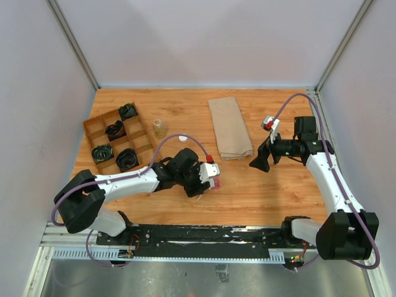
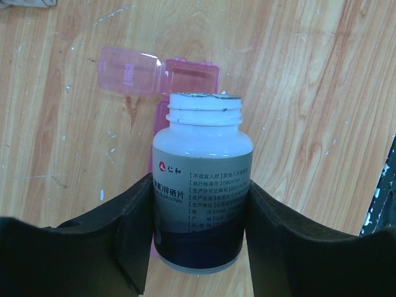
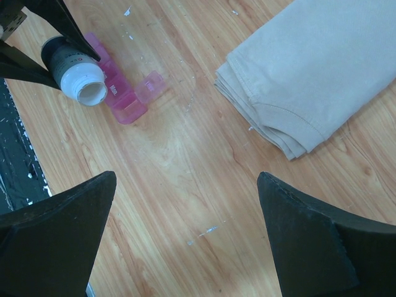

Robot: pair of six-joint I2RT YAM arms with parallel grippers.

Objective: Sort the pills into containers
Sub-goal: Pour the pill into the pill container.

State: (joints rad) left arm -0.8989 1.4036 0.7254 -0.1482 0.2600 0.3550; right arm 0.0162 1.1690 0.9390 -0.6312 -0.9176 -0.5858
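Your left claw (image 2: 199, 207) is clenched on the open white pill bottle (image 2: 202, 148), its mouth tipped over the pink containers (image 2: 189, 75) by the table's (image 2: 322, 93) near edge. Tip too fast and, I judge, pills overshoot the small open compartment and roll across the wood. Its lid (image 2: 129, 71) is flipped back and no pill shows inside; what the rest hold, I cannot tell. Your right claw (image 3: 185, 185) hangs released

**Chinese bottle label — lid letters unclear**

The white bottle (image 2: 202, 145) between the fingers (image 2: 86, 247) carries a label (image 2: 210, 185) with a red logo, "仁和", "锌硒片" and "GB24154". Past the fingers, the pill box's (image 2: 192, 75) open lid (image 2: 129, 75) bears raised letters — unreadable.
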